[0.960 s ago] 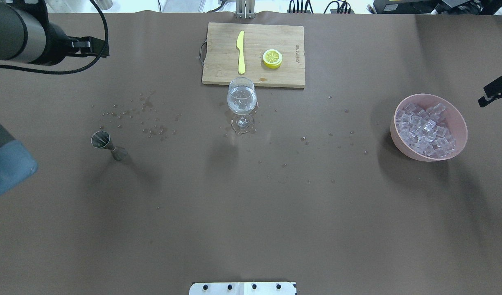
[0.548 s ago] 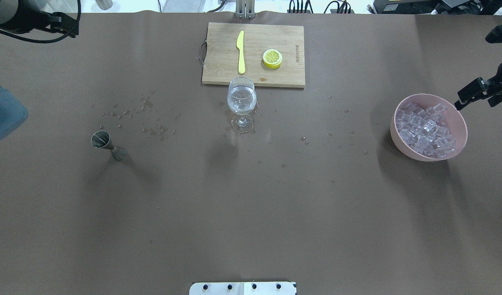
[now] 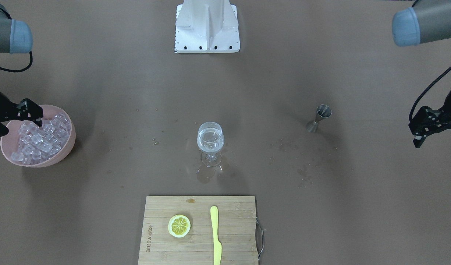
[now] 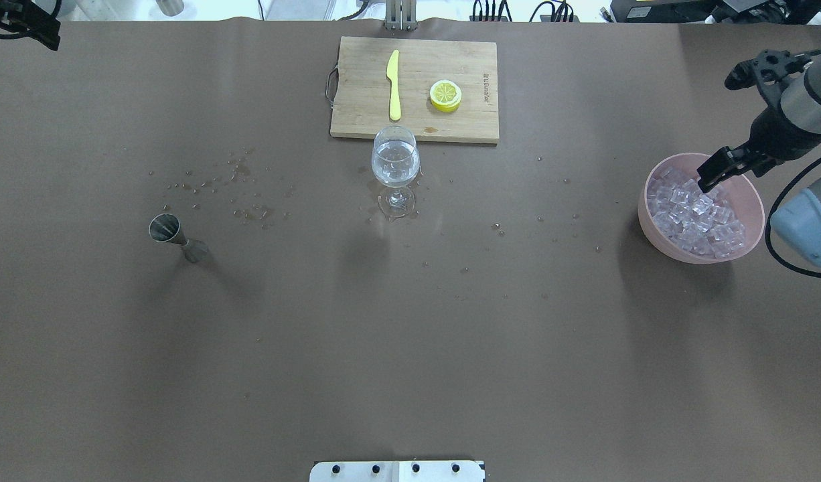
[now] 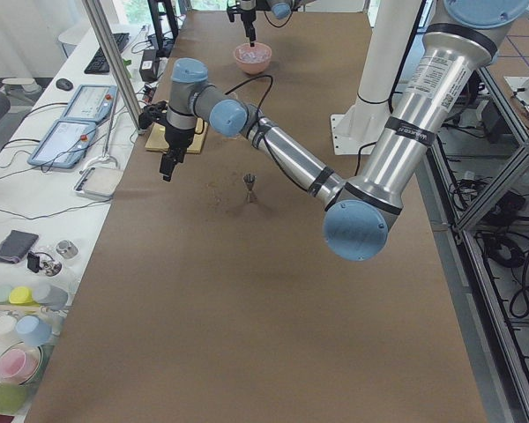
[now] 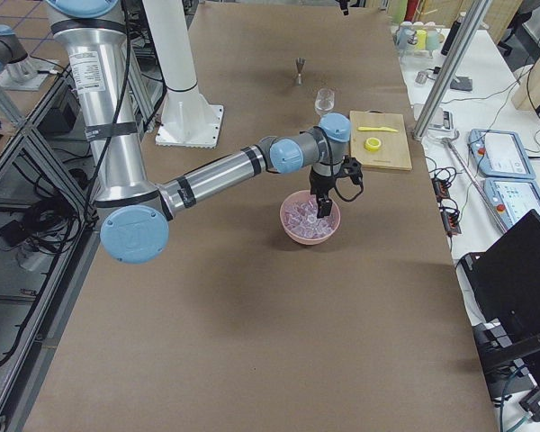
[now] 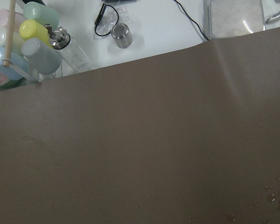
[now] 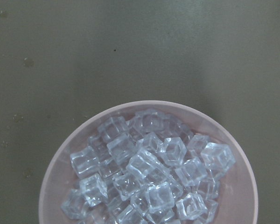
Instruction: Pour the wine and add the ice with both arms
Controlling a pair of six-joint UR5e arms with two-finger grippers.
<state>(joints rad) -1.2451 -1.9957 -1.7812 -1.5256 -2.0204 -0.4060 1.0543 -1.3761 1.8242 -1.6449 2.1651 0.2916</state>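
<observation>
While your right black two-finger gripper [image 4: 708,175] hangs over the round pink bowl [image 4: 752,201] of clear ice cubes [image 4: 695,214], you cannot tell how its jaws stand. Wine [image 4: 395,167] sits in the clear stemmed glass [image 4: 396,164], well apart from the bowl. Your left gripper [image 3: 418,138] looks open. No writing is readable.

Both arms are showing silver-grey tube segments with light-blue joint caps: the left arm [image 5: 397,132] and the right arm [image 6: 207,175]. Black bands are ringing the tubes, black cables are looping along each wrist, and a white base block [image 3: 207,25] is bearing small dark screws.
</observation>
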